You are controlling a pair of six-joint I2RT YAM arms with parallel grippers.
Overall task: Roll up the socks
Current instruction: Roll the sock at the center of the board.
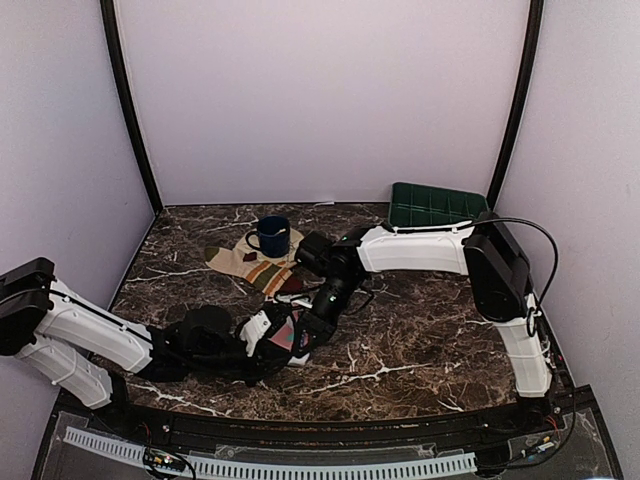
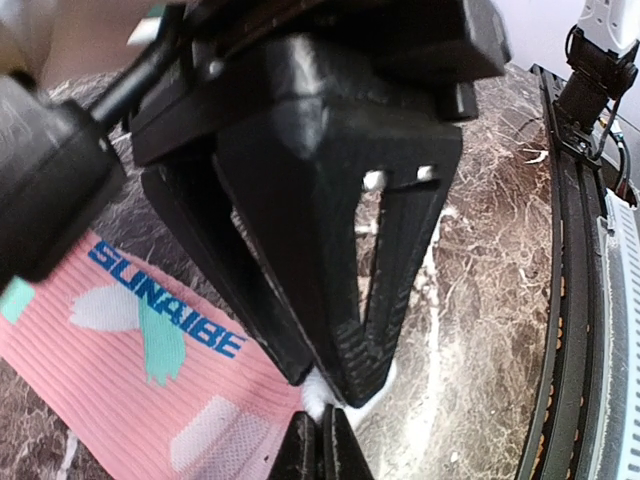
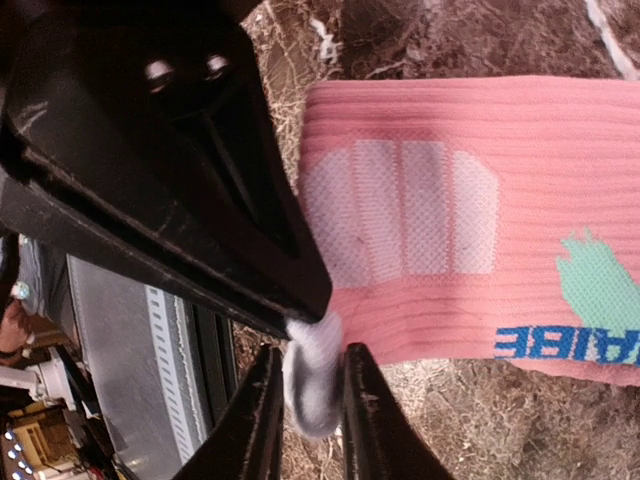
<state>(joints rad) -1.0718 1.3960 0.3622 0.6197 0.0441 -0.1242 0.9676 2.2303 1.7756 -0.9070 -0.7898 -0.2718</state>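
Both my grippers meet at one spot near the front middle of the marble table (image 1: 420,330), at one end of the pink sock (image 3: 470,190).

My left gripper (image 2: 322,428) has its fingers pressed flat together, with no gap showing between them. A tuft of the sock's white end (image 3: 310,400) comes out right at their tips, so I have that thin bit of fabric pinched. From my left wrist, the rest of the sock lies flat on the marble, off to the left of my fingers. It is ribbed and pink, with mint patches, paler mesh panels and blue lettering that reads SUNAIBE.

My right gripper (image 3: 312,365) comes in from the opposite side, and its tips almost touch the left ones. Its fingers stand a narrow way apart, and the same white end fills the space between them, touching both pads. I cannot tell whether they press on it or only flank it. From my right wrist, the sock's body stretches away to the upper right, lying flat and unrolled.

The striped sock (image 1: 262,272) lies spread out farther back on the table, its near end close behind my right gripper. A blue mug (image 1: 270,236) stands at its far end.
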